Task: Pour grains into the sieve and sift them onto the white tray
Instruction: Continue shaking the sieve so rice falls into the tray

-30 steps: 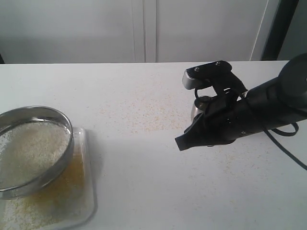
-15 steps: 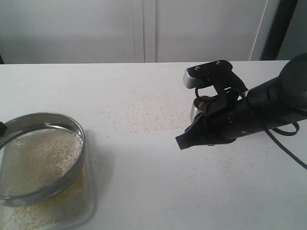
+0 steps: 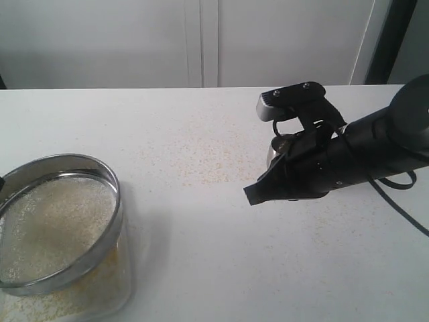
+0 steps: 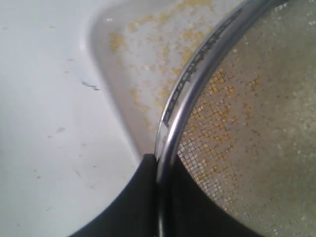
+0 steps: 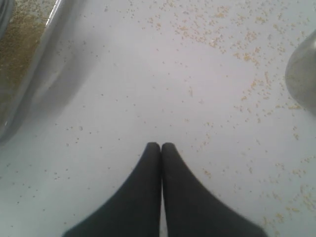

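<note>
1. Sieve (image 3: 115, 221) has slid right above the white tray (image 3: 117, 302) — sifting is underway, with grains (image 3: 53, 221) inside.
2. Left fingers (image 4: 136, 207) clamp its rim; right fingers (image 5: 148, 197) are pressed together, empty.
3. Next, probably: more gentle shaking — kept over the tray.

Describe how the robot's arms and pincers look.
The right arm is matte black and tubular, with a thin black cable looping off it and a grey camera housing with two screws on top. The right pincer has two smooth black fingers tapering to rounded tips. The left pincer shows the same black fingers; its arm is out of view.
</note>
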Controlling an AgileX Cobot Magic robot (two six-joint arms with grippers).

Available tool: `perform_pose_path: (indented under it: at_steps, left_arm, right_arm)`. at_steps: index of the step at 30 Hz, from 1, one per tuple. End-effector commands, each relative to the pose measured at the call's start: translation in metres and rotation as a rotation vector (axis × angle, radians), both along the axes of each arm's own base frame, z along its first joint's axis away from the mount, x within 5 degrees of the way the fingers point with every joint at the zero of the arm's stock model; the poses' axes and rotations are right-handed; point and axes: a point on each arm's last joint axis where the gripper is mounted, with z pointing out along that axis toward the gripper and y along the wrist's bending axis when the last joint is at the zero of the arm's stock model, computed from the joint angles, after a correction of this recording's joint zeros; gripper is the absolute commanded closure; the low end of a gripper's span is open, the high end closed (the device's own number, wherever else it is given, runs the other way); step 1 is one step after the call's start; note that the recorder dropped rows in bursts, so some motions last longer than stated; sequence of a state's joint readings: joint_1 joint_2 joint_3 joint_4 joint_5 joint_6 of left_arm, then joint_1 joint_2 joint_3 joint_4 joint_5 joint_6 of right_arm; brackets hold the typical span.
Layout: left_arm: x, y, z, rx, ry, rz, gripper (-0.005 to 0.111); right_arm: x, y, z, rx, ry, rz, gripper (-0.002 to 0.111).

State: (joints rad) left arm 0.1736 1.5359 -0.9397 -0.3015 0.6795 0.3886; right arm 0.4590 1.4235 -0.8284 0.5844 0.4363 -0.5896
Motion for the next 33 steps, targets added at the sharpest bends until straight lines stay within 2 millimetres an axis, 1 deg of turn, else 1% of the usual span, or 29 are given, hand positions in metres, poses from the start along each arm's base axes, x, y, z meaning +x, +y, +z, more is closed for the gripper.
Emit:
perform_pose_path:
  at_steps: [1, 2, 3, 4, 5, 6, 7, 9, 10, 11, 12, 13, 14, 15, 16, 17, 18, 19, 20, 22, 23, 24, 25, 26, 27, 29, 30, 31, 33]
  left_arm:
    - [-0.003, 0.010, 0.011, -0.057, 0.007, 0.198, 0.107]
    - [-0.005, -0.014, 0.007, -0.094, 0.016, -0.006, 0.107]
    - [-0.008, -0.022, 0.004, -0.073, 0.032, -0.070, 0.107]
    - [-0.011, -0.018, 0.003, 0.020, 0.051, -0.039, 0.107]
    - [-0.010, -0.002, 0.008, 0.082, 0.035, 0.072, 0.107]
    - [-0.008, 0.023, 0.018, 0.079, -0.006, 0.259, 0.107]
    - [-0.008, 0.024, 0.020, 0.031, -0.021, 0.276, 0.107]
    - [-0.009, -0.002, 0.013, -0.098, -0.031, 0.115, 0.107]
    - [-0.013, -0.016, 0.008, -0.105, -0.023, 0.002, 0.107]
    - [-0.016, -0.022, 0.005, -0.067, -0.004, -0.055, 0.107]
    - [-0.018, -0.018, 0.005, -0.009, 0.009, -0.039, 0.107]
    - [-0.016, -0.005, 0.009, 0.068, 0.005, 0.073, 0.107]
    - [-0.014, 0.009, 0.013, 0.097, -0.004, 0.195, 0.107]
    - [-0.014, 0.015, 0.016, 0.089, -0.012, 0.231, 0.107]
    - [-0.015, 0.008, 0.015, 0.043, -0.014, 0.166, 0.107]
    - [-0.017, -0.006, 0.010, -0.009, -0.007, 0.040, 0.107]
    - [-0.020, -0.014, 0.008, -0.023, 0.000, -0.050, 0.107]
    - [-0.021, -0.014, 0.007, 0.005, 0.005, -0.064, 0.107]
    - [-0.018, -0.003, 0.010, 0.052, -0.005, 0.028, 0.107]
    - [-0.015, 0.017, 0.017, 0.055, -0.019, 0.200, 0.107]
    - [-0.014, 0.013, 0.018, -0.009, -0.026, 0.196, 0.107]
    - [-0.016, 0.000, 0.015, -0.073, -0.030, 0.118, 0.107]
    - [-0.018, -0.015, 0.013, -0.110, -0.047, -0.024, 0.107]
    - [-0.019, -0.023, 0.011, -0.095, -0.045, -0.091, 0.107]
    - [-0.019, -0.019, 0.013, -0.051, -0.046, -0.073, 0.107]
    - [-0.014, 0.013, 0.023, 0.083, -0.039, 0.141, 0.107]
    - [-0.014, 0.020, 0.027, 0.057, -0.035, 0.216, 0.107]
    - [-0.014, 0.017, 0.026, -0.013, -0.037, 0.196, 0.107]
    - [-0.014, -0.015, 0.017, -0.174, -0.070, -0.005, 0.107]
  right_arm:
    - [-0.002, 0.000, -0.001, -0.002, 0.014, 0.008, 0.108]
    - [-0.001, 0.000, 0.000, 0.000, 0.002, 0.001, 0.108]
    - [0.000, 0.000, 0.000, 0.000, 0.000, 0.000, 0.108]
    - [-0.001, 0.000, 0.000, -0.002, 0.001, 0.002, 0.108]
    - [-0.001, 0.000, -0.001, -0.003, 0.009, 0.005, 0.108]
    - [-0.001, 0.000, -0.001, -0.004, 0.014, 0.008, 0.108]
    - [-0.001, 0.000, -0.001, -0.004, 0.014, 0.008, 0.108]
    - [0.000, 0.000, -0.001, -0.002, 0.003, 0.002, 0.108]
    - [0.000, 0.000, -0.001, -0.001, -0.003, -0.002, 0.108]
    - [0.001, 0.000, 0.000, 0.000, -0.011, -0.006, 0.108]
    - [0.001, 0.000, 0.000, 0.000, -0.011, -0.006, 0.108]
    - [0.000, 0.000, -0.001, -0.001, -0.006, -0.004, 0.108]
    - [-0.001, 0.000, -0.001, -0.003, 0.007, 0.004, 0.108]
    - [-0.002, 0.000, -0.002, -0.004, 0.015, 0.008, 0.108]
    - [-0.002, 0.000, -0.002, -0.003, 0.019, 0.009, 0.108]
    - [-0.002, 0.000, -0.001, -0.002, 0.015, 0.007, 0.108]
    - [-0.001, 0.000, -0.001, -0.001, 0.007, 0.002, 0.108]
    - [0.000, 0.000, -0.001, 0.000, 0.002, -0.001, 0.108]
    - [0.000, 0.000, -0.001, 0.000, 0.000, -0.002, 0.108]
    - [-0.002, 0.000, -0.002, -0.003, 0.022, 0.011, 0.108]
    - [-0.003, 0.000, -0.002, -0.004, 0.028, 0.014, 0.108]
    - [-0.003, 0.000, -0.002, -0.004, 0.027, 0.014, 0.108]
    - [-0.002, 0.000, -0.001, -0.002, 0.016, 0.007, 0.108]
    - [-0.001, 0.000, -0.001, -0.001, 0.009, 0.003, 0.108]
    - [-0.001, 0.000, -0.001, -0.003, 0.005, 0.003, 0.108]
    - [-0.002, 0.000, -0.002, -0.008, 0.013, 0.016, 0.108]
    - [-0.003, 0.000, -0.002, -0.010, 0.023, 0.022, 0.108]
    - [-0.003, 0.000, -0.002, -0.011, 0.030, 0.026, 0.108]
    - [-0.003, 0.000, -0.002, -0.008, 0.025, 0.022, 0.108]
